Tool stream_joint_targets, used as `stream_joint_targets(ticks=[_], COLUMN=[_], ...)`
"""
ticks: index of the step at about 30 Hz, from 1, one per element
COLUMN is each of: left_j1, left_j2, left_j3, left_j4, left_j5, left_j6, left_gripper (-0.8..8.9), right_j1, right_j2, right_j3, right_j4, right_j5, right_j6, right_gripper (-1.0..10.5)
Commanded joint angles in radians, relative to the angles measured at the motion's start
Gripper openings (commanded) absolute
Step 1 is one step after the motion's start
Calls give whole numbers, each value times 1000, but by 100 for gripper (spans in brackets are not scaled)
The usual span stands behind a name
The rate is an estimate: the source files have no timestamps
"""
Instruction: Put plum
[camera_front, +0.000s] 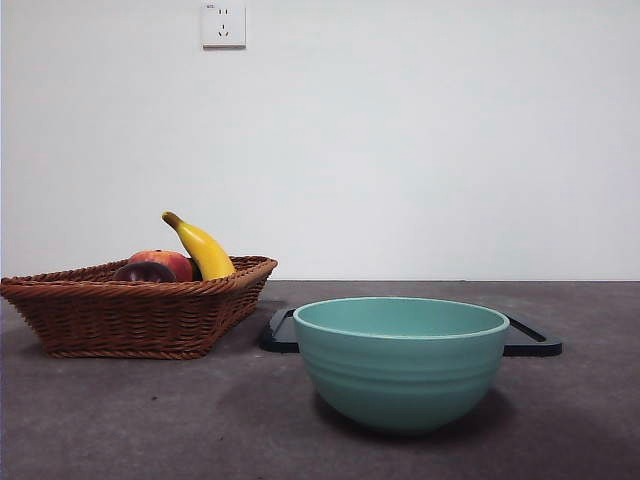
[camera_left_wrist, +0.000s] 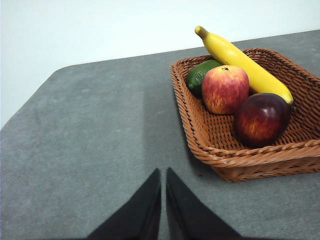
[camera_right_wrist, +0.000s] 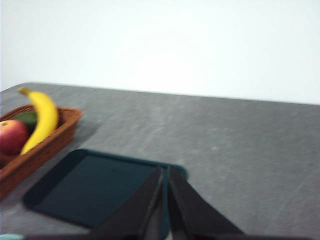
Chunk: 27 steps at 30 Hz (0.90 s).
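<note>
Plum (camera_left_wrist: 261, 119) resting in wicker basket (camera_left_wrist: 235, 162), ahead of closed, empty left gripper (camera_left_wrist: 163, 175); right gripper (camera_right_wrist: 165, 172), likewise closed, hangs farther off.

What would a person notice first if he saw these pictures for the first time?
Most likely the large teal bowl, which stands near the camera in the front view, in front of a flat dark tray. Next the wicker basket beside them, where the yellow banana leans over a red-orange apple, the dark plum and a green fruit. Both grippers, left and right, have shut jaws, away from the fruit.
</note>
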Motion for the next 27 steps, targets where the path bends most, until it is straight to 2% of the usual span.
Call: stream_joint_targets(ticks=[1,5,12,19,27], left_j1=[2,2,2,2,2], left_j2=[-2,-2,-2,-2,-2], left_j3=[-21,-21,-21,-21,-21], left_j4=[-7,-7,-7,-7,-7], left_j5=[-1,-1,-1,-1,-1], left_j6=[-5,-5,-5,-5,-5], left_gripper=[15,15,15,14,15], right_j1=[-25,-43,-43,-43,-43], right_j2=[-61,-141,-209,-248,-275], right_j3=[-67,-157,-266,-335,-340], right_j4=[53,98,104,103,-19], right_j5=[5,6,84,83,106], right_j6=[-10,-10,26,30,36], right_gripper=[6,6,6,6,6])
